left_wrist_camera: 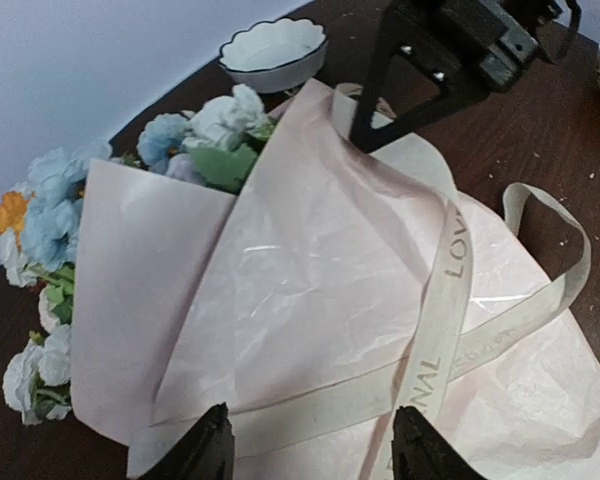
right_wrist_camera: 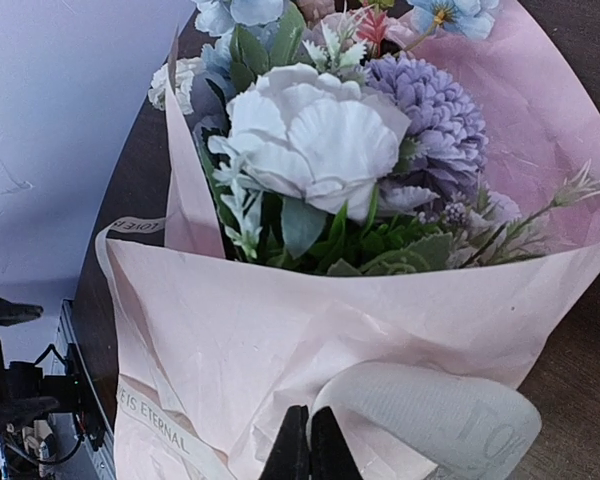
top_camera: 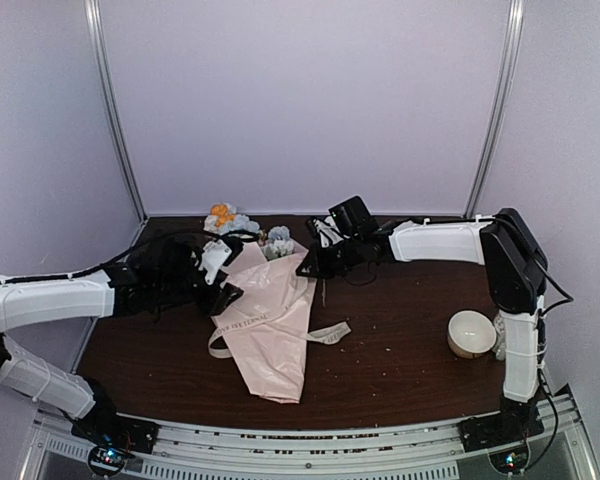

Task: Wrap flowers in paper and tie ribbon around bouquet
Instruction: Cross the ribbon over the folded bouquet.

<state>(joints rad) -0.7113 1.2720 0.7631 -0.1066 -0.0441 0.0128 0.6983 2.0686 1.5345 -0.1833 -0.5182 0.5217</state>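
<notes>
The ribbon (left_wrist_camera: 450, 270) lies crossed on the paper (left_wrist_camera: 310, 270) just ahead of the left gripper (left_wrist_camera: 315, 450), fingers parted and empty, one strand running toward the shut right gripper (right_wrist_camera: 300, 445) (hold unclear).

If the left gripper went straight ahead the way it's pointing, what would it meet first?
Probably the ribbon lying across the paper, just ahead of the open left gripper; depth is hard to judge.

I see the paper (top_camera: 270, 320) lying on the table (top_camera: 400, 370). The flowers (top_camera: 278, 240) sit in the paper's far end. The ribbon (top_camera: 325, 333) lies across the paper and sticks out to its right. A bowl (top_camera: 472, 333) stands well right of the paper.
</notes>
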